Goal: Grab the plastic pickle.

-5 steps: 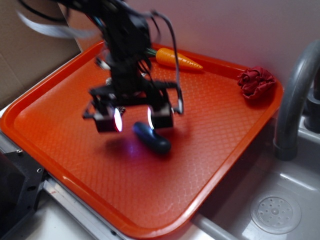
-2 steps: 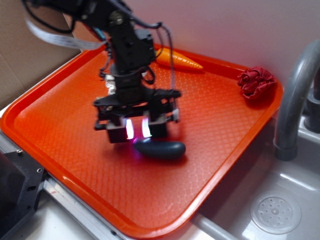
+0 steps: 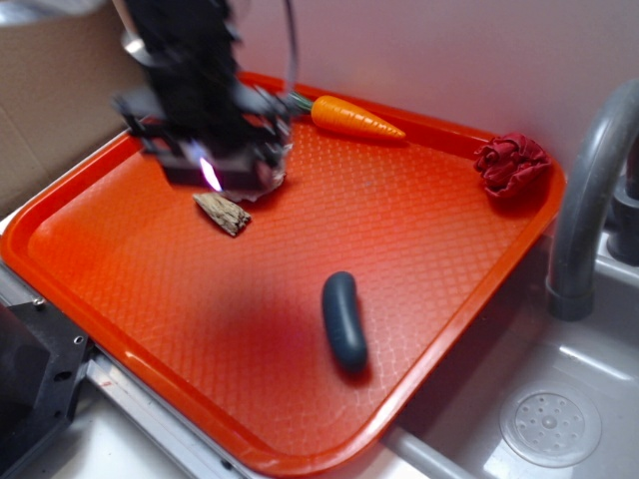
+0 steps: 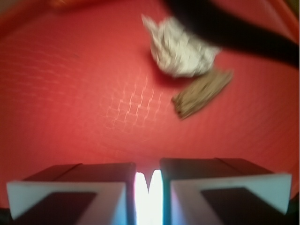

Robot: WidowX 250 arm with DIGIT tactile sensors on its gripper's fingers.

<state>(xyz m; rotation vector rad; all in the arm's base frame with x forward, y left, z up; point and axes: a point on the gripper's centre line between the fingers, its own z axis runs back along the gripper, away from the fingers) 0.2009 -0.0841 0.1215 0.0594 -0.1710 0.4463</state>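
Blue-grey plastic pickle (image 3: 343, 320) lies loose at the tray's (image 3: 449, 289) five o'clock; our tool (image 4: 149, 180), pads pressed together on nothing, hangs at ten o'clock.

Plain pale wall (image 3: 449, 50) behind; grey faucet (image 3: 584, 190) over a grey sink (image 3: 559, 399); cardboard (image 3: 50, 110) at left

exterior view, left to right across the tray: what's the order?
tool → wood chip → plastic pickle → carrot → red crumpled cloth → grey faucet. All but the faucet sit on or over the orange tray.
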